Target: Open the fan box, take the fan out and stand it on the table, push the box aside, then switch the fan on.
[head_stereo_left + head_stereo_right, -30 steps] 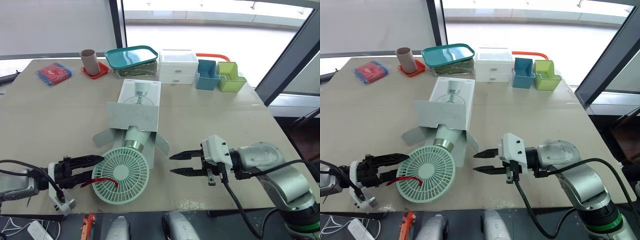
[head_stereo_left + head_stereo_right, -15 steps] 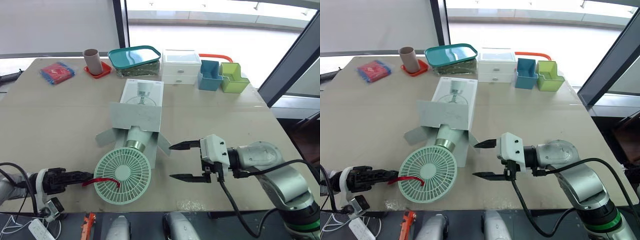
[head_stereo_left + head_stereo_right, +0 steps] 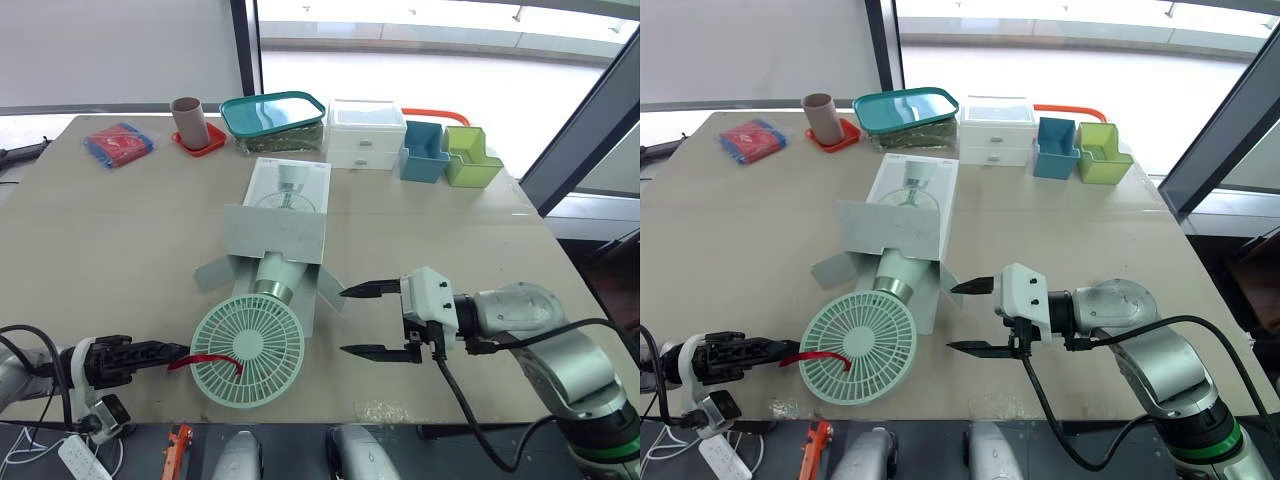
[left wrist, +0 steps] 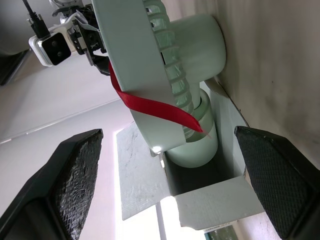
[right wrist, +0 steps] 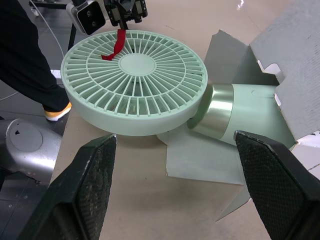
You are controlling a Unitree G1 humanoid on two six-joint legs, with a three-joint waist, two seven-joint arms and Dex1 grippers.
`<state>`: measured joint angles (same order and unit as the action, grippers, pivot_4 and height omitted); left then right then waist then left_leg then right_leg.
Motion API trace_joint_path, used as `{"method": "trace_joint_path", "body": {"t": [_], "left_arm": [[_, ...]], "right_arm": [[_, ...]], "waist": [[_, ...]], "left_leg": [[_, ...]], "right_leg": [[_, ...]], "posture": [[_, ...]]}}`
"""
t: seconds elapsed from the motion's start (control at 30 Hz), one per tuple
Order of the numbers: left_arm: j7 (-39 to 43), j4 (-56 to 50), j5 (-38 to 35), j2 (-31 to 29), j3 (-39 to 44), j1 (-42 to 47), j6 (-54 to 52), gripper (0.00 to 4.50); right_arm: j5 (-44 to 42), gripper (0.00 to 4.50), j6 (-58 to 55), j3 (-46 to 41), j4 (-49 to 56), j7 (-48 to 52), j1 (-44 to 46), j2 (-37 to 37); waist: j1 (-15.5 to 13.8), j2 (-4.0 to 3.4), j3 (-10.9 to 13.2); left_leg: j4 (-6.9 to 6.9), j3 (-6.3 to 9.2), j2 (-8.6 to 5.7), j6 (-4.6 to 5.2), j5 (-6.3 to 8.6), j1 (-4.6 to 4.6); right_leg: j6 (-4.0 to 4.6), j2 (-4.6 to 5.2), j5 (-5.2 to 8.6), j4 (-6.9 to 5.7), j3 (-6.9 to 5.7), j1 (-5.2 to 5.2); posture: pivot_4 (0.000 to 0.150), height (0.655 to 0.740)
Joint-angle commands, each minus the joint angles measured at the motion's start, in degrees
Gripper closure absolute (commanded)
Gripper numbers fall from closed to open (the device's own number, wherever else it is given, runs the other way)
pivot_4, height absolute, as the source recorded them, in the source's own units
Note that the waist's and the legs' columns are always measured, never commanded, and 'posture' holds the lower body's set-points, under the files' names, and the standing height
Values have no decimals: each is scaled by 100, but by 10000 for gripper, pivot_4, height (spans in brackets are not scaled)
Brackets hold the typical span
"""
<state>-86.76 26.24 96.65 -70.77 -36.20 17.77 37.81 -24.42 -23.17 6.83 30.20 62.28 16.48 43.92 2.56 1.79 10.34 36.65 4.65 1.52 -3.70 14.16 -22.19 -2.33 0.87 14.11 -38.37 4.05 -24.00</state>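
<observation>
The white fan box [image 3: 285, 205] lies flat mid-table, its flaps open toward me. The pale green fan is half out: its round grille head [image 3: 250, 345] rests on the table near the front edge, while its cylindrical body [image 3: 272, 278] is still in the box mouth. A red ribbon [image 3: 205, 358] hangs off the grille's left side. My left gripper [image 3: 183, 351], rolled on its side, is open at the ribbon's end, left of the fan head. Just right of the fan head and box flap, my right gripper [image 3: 345, 321] is open with nothing between its fingers [image 5: 95, 195].
Along the far edge stand a red packet [image 3: 120, 143], a brown cup [image 3: 188, 120] on a red coaster, a teal lidded container [image 3: 274, 112], white drawers [image 3: 366, 134], a blue bin [image 3: 422, 150] and a green bin [image 3: 470, 157]. A person's leg [image 5: 25, 55] stands on the floor to my left.
My left gripper drew back from the fan head's rim and rolled onto its side beside the ribbon. My right gripper spread its fingers wider. The fan and box have stayed put.
</observation>
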Motion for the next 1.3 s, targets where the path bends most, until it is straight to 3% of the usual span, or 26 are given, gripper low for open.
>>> {"method": "trace_joint_path", "body": {"t": [0.03, 0.93, 1.17, 1.23, 1.3], "left_arm": [[-565, 28, -82, -225, -178, 144, 145, 0], [-556, 105, -516, -311, -289, 134, 354, 0], [-111, 792, -1539, -90, 112, 42, 842, 0], [1041, 719, -2130, 563, 236, 732, 1056, 0], [1694, 635, -2506, 821, 308, 1066, 1189, 0]], "right_arm": [[-7, 6680, 78, -7, 110, -43, 50, -18], [60, 6680, 111, 47, 149, -155, 28, -44], [95, 6680, 131, 77, 75, -184, 83, -80], [95, 6680, 125, 93, 73, -177, 91, -89], [98, 6680, 113, 104, 72, -165, 112, -97]], "waist": [[-1, 1, -1], [0, 4, -2], [0, 4, -3], [0, 4, -3], [-1, 5, -3]], "left_leg": [[1, 0, 0, 0, 0, 0], [8, -1, -2, 0, 0, 2], [10, -1, -3, 0, 0, 2], [10, -1, -3, 0, 0, 4], [11, -1, -3, 0, 0, 4]], "right_leg": [[0, 0, 0, 0, 0, 0], [0, 2, 0, -12, -1, 0], [0, 2, 0, -15, -1, 0], [0, 3, 0, -16, -2, 0], [0, 5, 0, -17, -2, 0]], "posture": [[1500, 7400], [1500, 7400], [1500, 7400], [1500, 7400], [1500, 7400]]}}
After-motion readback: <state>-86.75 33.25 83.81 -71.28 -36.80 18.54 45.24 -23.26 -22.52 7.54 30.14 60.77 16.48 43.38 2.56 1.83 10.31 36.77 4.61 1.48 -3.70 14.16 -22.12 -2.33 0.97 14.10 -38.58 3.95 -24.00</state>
